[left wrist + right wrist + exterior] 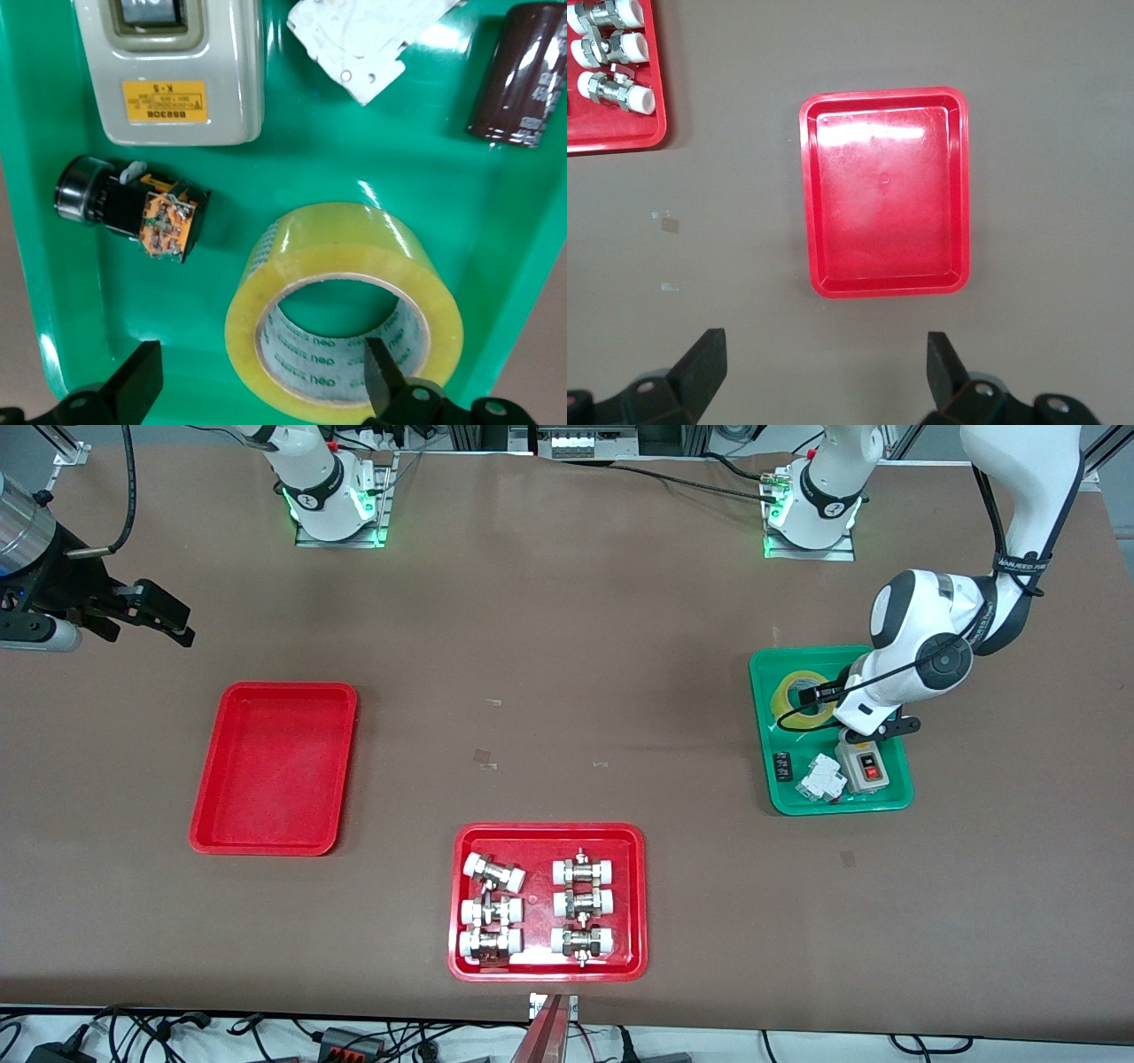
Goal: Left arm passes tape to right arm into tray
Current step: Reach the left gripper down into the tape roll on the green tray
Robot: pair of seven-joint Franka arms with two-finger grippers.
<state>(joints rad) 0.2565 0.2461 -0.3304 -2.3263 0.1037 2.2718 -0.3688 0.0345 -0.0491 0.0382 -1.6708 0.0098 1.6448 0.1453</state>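
Observation:
The yellow tape [347,237] lies flat in a green tray [425,168], partly hidden under the left wrist in the front view [791,691]. My left gripper [261,359] hangs open low over it [817,691]. One finger [379,367] is over the roll's pale core, and the other stands outside the roll over the tray floor. The plain red tray [275,766] is empty toward the right arm's end of the table [886,195]. My right gripper [166,622] waits open over bare table between that tray and the right arm's base, nothing between its fingers [824,354].
The green tray [886,802] also holds a beige switch box [182,80], a white breaker [363,44], a dark capacitor [523,75] and a black push-button part [124,204]. A red tray of white-capped fittings [549,970] sits near the front edge.

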